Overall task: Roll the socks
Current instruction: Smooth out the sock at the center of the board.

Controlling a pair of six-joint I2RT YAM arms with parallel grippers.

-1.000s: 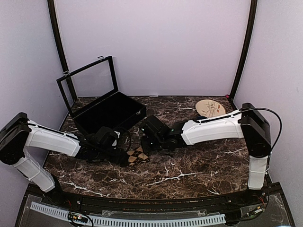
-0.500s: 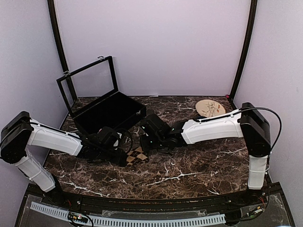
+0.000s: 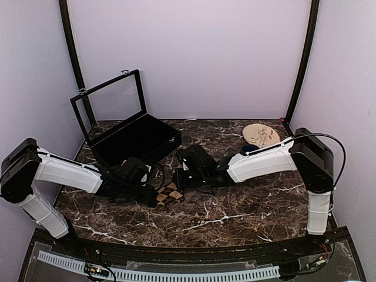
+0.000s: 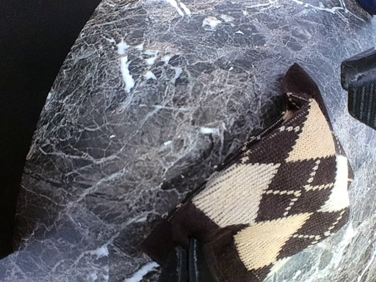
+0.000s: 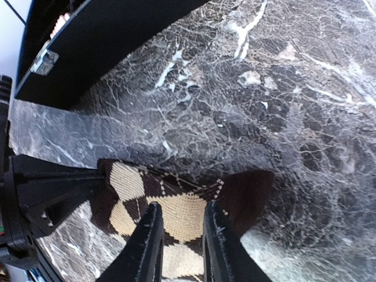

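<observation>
On the table (image 3: 247, 214), left hand (image 4: 188, 261) pinches the half-hidden sock (image 4: 276, 188); right hand (image 5: 181, 212) narrowly straddles it, grip unclear.

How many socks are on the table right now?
1 visible: an argyle sock on the marble table, between left pincer, which pinches its edge, and right pincer. A second may be folded inside.

Brown-and-cream argyle knit sock bundle (image 3: 169, 194): one
Black open case with glass lid (image 3: 132, 138): one
Round beige plate (image 3: 261, 134): one
White-and-black robot arms (image 3: 64, 173): two
</observation>
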